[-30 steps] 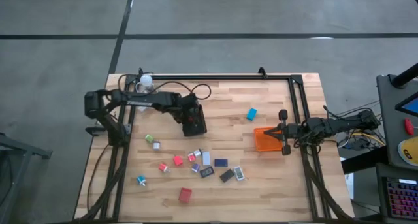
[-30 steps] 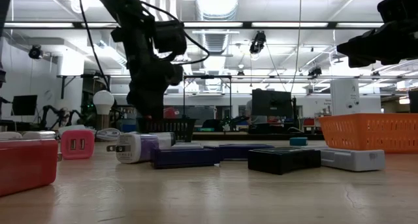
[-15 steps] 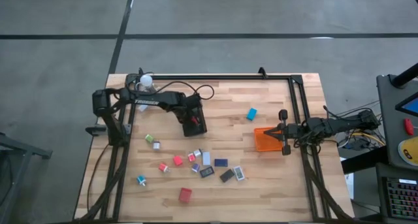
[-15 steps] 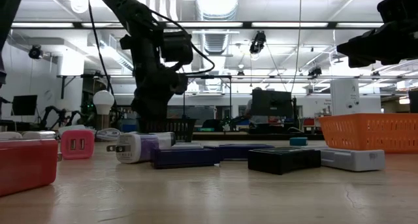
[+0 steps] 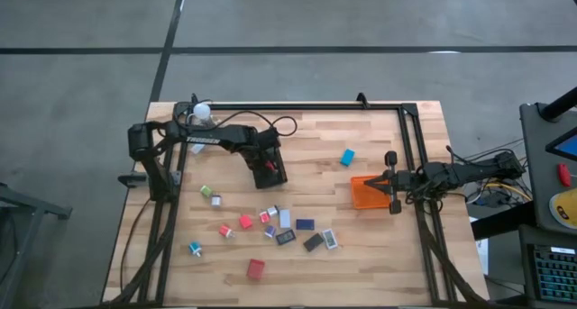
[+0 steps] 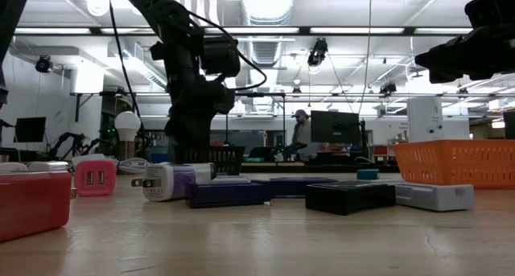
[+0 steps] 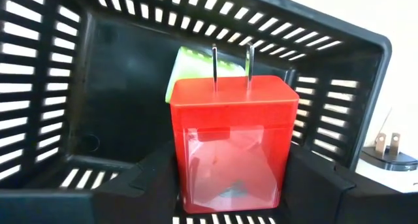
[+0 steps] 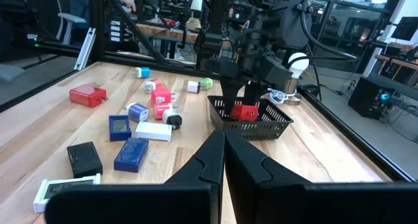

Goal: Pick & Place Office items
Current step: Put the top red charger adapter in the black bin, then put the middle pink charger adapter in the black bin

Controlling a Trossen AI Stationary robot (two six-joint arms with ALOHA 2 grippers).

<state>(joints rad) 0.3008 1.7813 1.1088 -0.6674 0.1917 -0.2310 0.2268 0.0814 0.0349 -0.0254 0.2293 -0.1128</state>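
Note:
My left gripper [image 5: 267, 168] points down into the black mesh tray [image 5: 276, 177] and holds a red plug block [image 7: 228, 145]. The block's two prongs [image 7: 230, 66] point away from the wrist. A green item [image 7: 188, 66] lies in the tray behind the block. The right wrist view shows the red block [image 8: 245, 112] low inside the tray [image 8: 261, 129]. Several small office items lie loose on the table's near half, among them a red block [image 5: 256, 268] and a black piece [image 5: 313, 242]. My right gripper [image 5: 386, 179] is shut and waits level by the orange tray [image 5: 365, 194]. My left gripper pinches the red plug block by two opposite side faces [image 7: 183, 175], at the end away from the prongs, one finger [image 7: 147, 185] on each side. The fingers come from above, slanting down. The block is low inside the tray; whether it touches the floor I cannot tell.
A teal block [image 5: 347, 157] lies alone between the two trays. A white bulb [image 5: 202, 111] with cords sits at the far left corner. A black frame rail [image 5: 306, 105] runs along the far edge and down the right side.
My left gripper has come a little toward the table's right edge and sunk lower into the black tray, with the red block still between its fingers.

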